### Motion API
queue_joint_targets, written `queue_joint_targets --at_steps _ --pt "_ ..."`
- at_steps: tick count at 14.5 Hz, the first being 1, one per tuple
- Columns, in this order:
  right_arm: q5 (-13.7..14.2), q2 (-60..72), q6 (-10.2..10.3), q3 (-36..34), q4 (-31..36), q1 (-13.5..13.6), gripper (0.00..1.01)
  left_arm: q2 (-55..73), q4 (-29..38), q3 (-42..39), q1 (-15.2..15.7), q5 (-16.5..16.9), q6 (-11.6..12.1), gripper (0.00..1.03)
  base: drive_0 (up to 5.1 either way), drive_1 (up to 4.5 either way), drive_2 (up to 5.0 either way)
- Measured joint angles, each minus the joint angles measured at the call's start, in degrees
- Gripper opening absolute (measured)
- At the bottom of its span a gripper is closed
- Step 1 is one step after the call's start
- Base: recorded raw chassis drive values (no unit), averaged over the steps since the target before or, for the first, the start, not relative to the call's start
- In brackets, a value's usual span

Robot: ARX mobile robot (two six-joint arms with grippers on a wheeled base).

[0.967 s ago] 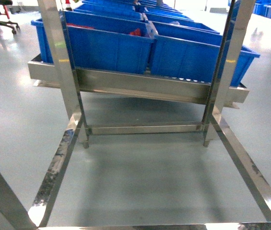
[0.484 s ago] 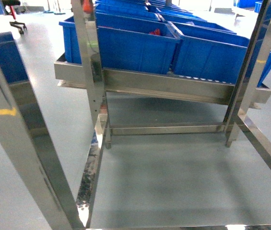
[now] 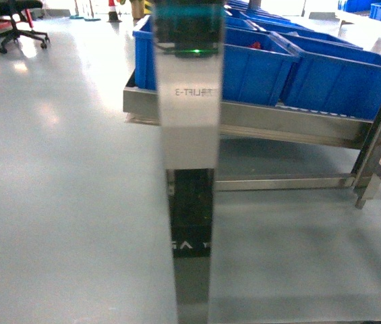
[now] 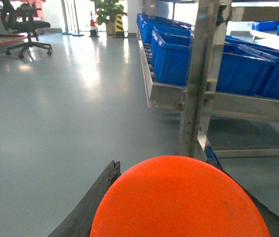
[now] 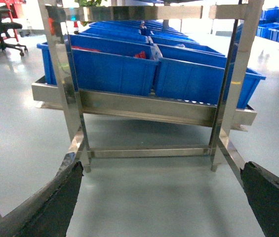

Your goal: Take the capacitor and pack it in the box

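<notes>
In the left wrist view a large round orange capacitor point(image 4: 179, 202) fills the bottom of the frame. My left gripper point(image 4: 161, 164) is shut on it, with a black finger hugging each side. In the right wrist view my right gripper point(image 5: 161, 168) stands open, its black fingers point(image 5: 65, 197) wide apart with only grey floor between them. Neither gripper shows in the head view. The box is out of view.
Blue bins point(image 3: 257, 64) sit in rows on a low, tilted steel rack point(image 5: 144, 106) with upright posts and floor rails. A steel post point(image 3: 189, 121) stands close in front of the head camera. An office chair point(image 4: 25, 24) and a traffic cone point(image 4: 93, 24) stand far left.
The head view has swung left. The rack and bins have slid to the right of the frame, and a steel post now covers the middle.
</notes>
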Motion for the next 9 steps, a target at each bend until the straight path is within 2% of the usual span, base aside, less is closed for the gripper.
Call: queue_joint_targets --at_steps 9 --pt "0.0 0.0 0.0 0.0 -0.24 0.0 0.98 0.0 -0.09 0.0 0.02 -0.04 0.0 0.43 -5.0 2.49 2.5"
